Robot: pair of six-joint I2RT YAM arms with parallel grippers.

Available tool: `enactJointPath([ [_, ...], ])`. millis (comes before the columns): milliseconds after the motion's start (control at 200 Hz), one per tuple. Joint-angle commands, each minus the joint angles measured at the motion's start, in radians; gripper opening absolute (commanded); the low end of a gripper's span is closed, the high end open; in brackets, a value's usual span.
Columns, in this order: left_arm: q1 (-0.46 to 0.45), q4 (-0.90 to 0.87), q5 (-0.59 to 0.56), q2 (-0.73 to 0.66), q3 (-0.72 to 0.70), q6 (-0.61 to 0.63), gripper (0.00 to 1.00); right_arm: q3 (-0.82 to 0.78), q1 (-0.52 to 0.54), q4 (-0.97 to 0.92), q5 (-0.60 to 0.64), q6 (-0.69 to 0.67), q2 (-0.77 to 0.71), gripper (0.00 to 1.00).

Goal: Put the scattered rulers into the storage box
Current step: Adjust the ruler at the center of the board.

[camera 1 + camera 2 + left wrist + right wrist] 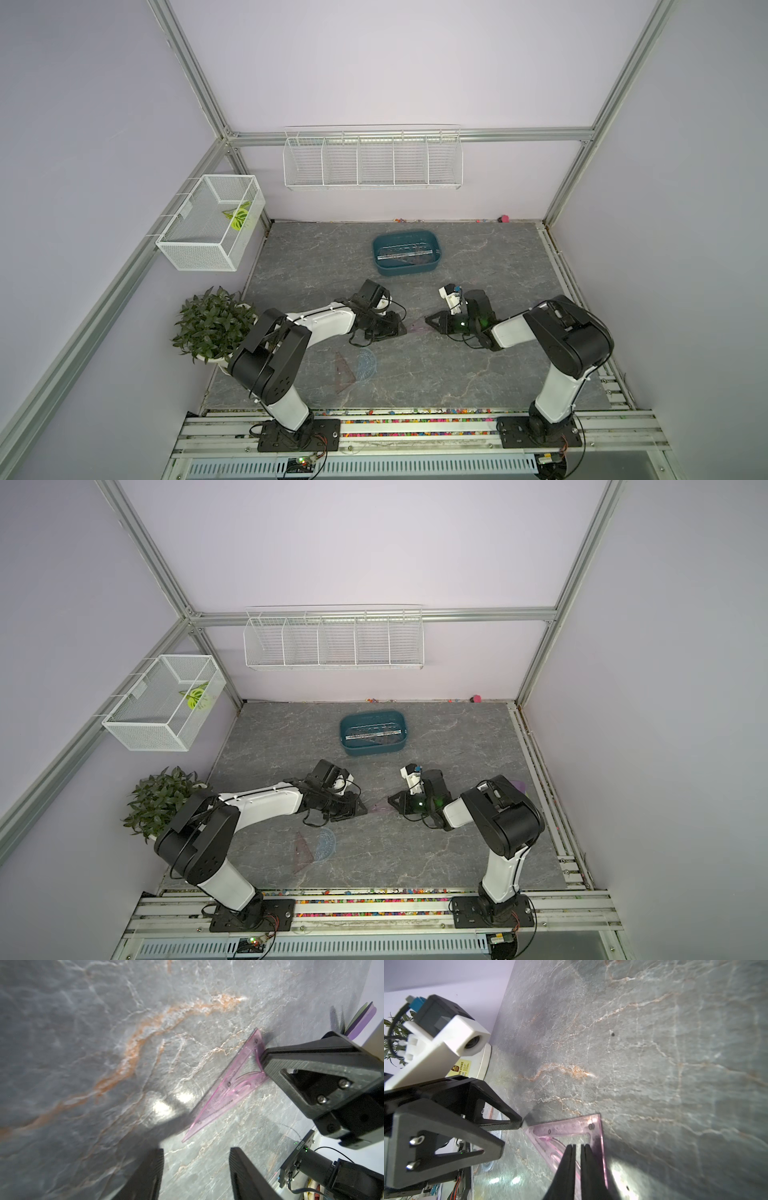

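Observation:
A pink-purple transparent triangle ruler is held just over the grey marble table between the two arms. My right gripper is shut on the triangle's wide end. My left gripper is open and holds nothing; it sits just off the triangle's sharp tip. A second triangle and a bluish protractor lie nearer the front. The teal storage box stands behind, with a clear straight ruler in it.
A potted plant stands at the left edge beside the left arm. A white mesh basket and a wire rack hang on the walls. Pastel purple pieces lie by the right wall.

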Motion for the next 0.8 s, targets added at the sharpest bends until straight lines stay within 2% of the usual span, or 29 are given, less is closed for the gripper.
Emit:
enactJointPath([
  [0, -0.028, -0.154, -0.081, 0.129, -0.051, -0.001, 0.57, -0.055, 0.002, -0.186, 0.05, 0.009, 0.049, 0.14],
  [510, -0.042, -0.151, -0.084, 0.173, -0.042, 0.013, 0.55, -0.063, -0.006, -0.163, 0.04, 0.018, 0.049, 0.14],
  [665, -0.042, -0.132, -0.074, 0.193, -0.011, 0.017, 0.45, -0.064, -0.005, -0.166, 0.036, 0.02, 0.044, 0.14],
  [795, -0.043, -0.121, -0.066, 0.222, -0.003, 0.026, 0.28, -0.069, -0.006, -0.169, 0.04, 0.018, 0.036, 0.14],
])
